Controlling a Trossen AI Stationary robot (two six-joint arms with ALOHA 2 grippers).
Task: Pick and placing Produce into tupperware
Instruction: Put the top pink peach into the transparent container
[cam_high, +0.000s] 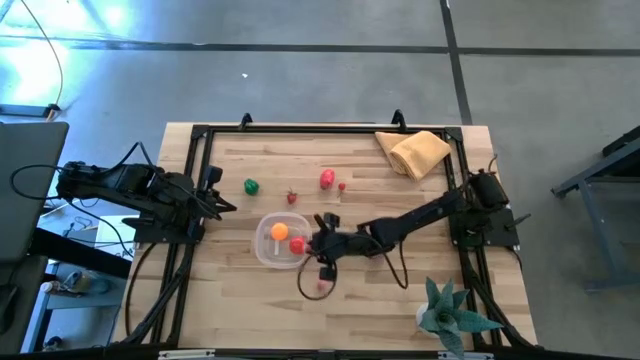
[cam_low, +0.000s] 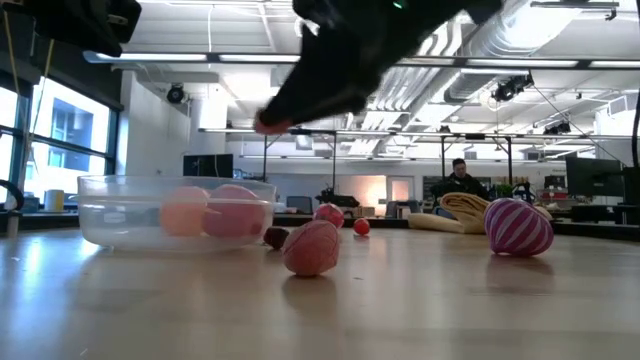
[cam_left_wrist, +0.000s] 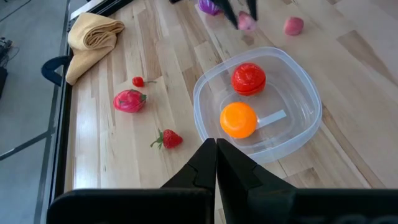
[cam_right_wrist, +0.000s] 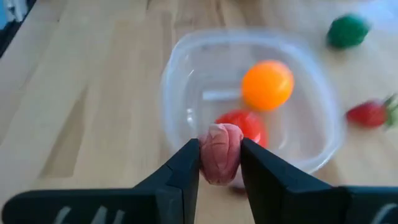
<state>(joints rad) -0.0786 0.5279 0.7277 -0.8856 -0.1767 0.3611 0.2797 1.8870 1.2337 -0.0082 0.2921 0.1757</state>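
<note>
The clear round tupperware (cam_high: 262, 250) sits mid-table with an orange ball (cam_high: 279, 231) and a red piece (cam_high: 297, 244) inside it. My right gripper (cam_right_wrist: 221, 148) hovers at the container's right rim (cam_right_wrist: 186, 134), shut on a small pink piece (cam_right_wrist: 220, 163). My left gripper (cam_left_wrist: 216, 155) waits shut, left of the container. Loose on the wood are a green piece (cam_high: 251, 186), a strawberry (cam_high: 292, 197), a pink-red fruit (cam_high: 327, 179), a tiny red one (cam_high: 342, 186), another pink piece (cam_high: 323, 285) and a purple striped one (cam_low: 518, 227). My right gripper pinches the pink piece (cam_right_wrist: 219, 140) between its two fingers, one on each side. The fingers slant down from the table's right toward the container. The piece is lifted clear of the table (cam_low: 272, 123), just outside the tupperware's rim.
A folded tan cloth (cam_high: 415, 150) lies at the far right corner. A teal spiky plant (cam_high: 450, 310) stands at the near right. A black frame (cam_high: 200, 135) borders the tabletop. A person (cam_low: 460, 180) sits far behind the table.
</note>
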